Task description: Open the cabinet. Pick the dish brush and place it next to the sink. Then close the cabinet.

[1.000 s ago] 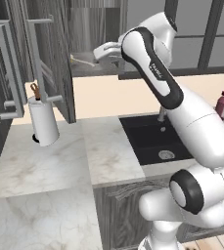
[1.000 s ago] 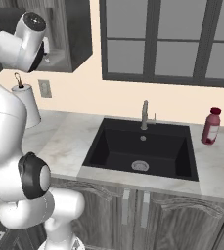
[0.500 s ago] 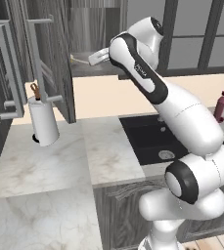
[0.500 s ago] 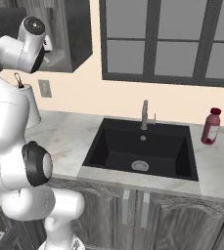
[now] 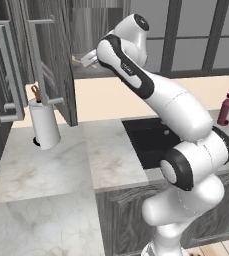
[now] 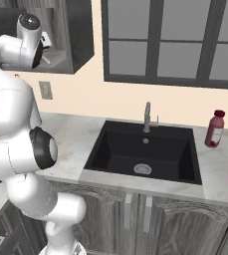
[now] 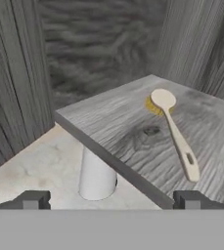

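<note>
I am reaching up and left toward the cabinet, whose door is standing wide open, swung out over the worktop with its long silver handle facing me in the left base view. From the right base view the cabinet's open box is showing at the upper left, and my wrist is sitting right at its mouth. The white marble worktop is running under it and on to the sink, a black basin with a silver drain and a faucet at its back edge, well to the right of the cabinet. A paper towel roll is standing upright on the worktop below the open door, and in the hand view I am looking down on it past the shelf's front edge. A red bottle is standing on the worktop to the right of the sink. My end effector is hovering just outside the shelf edge, its two tips spread wide apart and gripping nothing. The brush is lying flat on the grey wood-grain cabinet shelf, pale cream, its round head toward the back wall and its thin handle pointing toward the shelf's front, ahead of my tips and off to their right, not touching them.
</note>
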